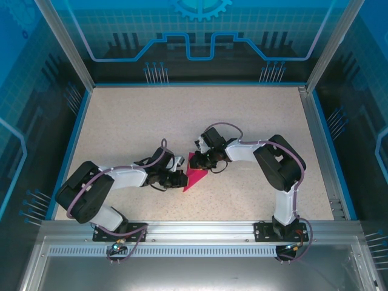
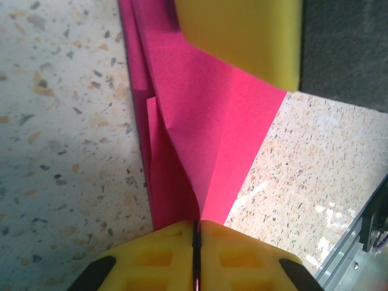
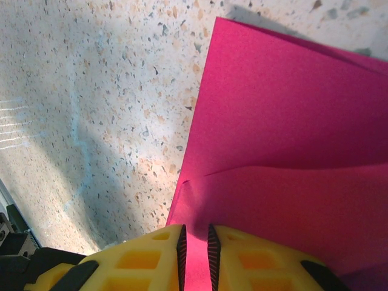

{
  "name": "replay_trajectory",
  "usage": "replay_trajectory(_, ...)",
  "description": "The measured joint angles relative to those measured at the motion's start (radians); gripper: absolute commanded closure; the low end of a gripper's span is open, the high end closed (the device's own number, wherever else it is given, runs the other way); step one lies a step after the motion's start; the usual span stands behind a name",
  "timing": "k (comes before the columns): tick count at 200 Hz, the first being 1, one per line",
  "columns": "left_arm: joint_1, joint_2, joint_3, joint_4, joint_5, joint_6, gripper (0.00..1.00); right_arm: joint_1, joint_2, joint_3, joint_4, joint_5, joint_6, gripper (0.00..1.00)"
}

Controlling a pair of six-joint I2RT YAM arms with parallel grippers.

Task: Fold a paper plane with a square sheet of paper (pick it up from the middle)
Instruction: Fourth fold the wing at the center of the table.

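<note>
- Left gripper [image 2: 196, 235]: its yellow fingers are pressed together, pinching a raised fold of the sheet of paper [image 2: 209, 127] at the bottom of its wrist view.
- Right gripper [image 3: 197, 237]: its fingers are a sliver apart, resting on the sheet near its edge at the bottom centre of its view.
- The magenta sheet, partly folded, sits at the centre of the overhead frame, between both grippers.
- The table [image 1: 133, 121] is speckled beige, with blue translucent walls [image 1: 24, 91] around it and a metal rail [image 1: 200, 227] along the bottom.
- Count: left arm [image 1: 121, 177], right arm [image 1: 251, 150], two grippers, one sheet.
</note>
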State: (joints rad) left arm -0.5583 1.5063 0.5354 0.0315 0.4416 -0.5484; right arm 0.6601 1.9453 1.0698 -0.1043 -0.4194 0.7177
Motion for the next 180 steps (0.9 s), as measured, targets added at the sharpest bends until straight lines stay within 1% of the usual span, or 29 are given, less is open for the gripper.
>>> replay_trajectory(15, 0.0, 0.0, -0.002, 0.0, -0.002, -0.001, 0.96, 0.0, 0.003, 0.004, -0.004, -0.001, 0.0, 0.79)
replay_trajectory(40, 0.0, 0.0, -0.003, 0.0, -0.007, -0.002, 0.99, -0.001, 0.006, 0.011, -0.012, -0.004, 0.0, 0.79)
replay_trajectory(67, 0.0, -0.001, -0.013, 0.002, -0.022, -0.005, 0.95, -0.001, 0.013, 0.018, -0.017, -0.008, 0.0, 0.79)
replay_trajectory(83, 0.0, -0.008, -0.018, 0.003, -0.026, -0.016, 0.91, -0.001, 0.016, 0.021, -0.019, -0.011, 0.0, 0.79)
replay_trajectory(133, 0.0, -0.04, -0.028, -0.012, -0.048, -0.039, 0.88, 0.0, 0.019, 0.025, -0.02, -0.013, 0.0, 0.79)
replay_trajectory(160, 0.0, -0.049, -0.029, -0.036, -0.048, -0.049, 0.9, 0.0, 0.02, 0.025, -0.02, -0.013, 0.0, 0.79)
replay_trajectory(180, 0.0, -0.049, -0.035, -0.027, -0.046, -0.054, 0.95, 0.0, 0.02, 0.025, -0.02, -0.014, 0.0, 0.79)
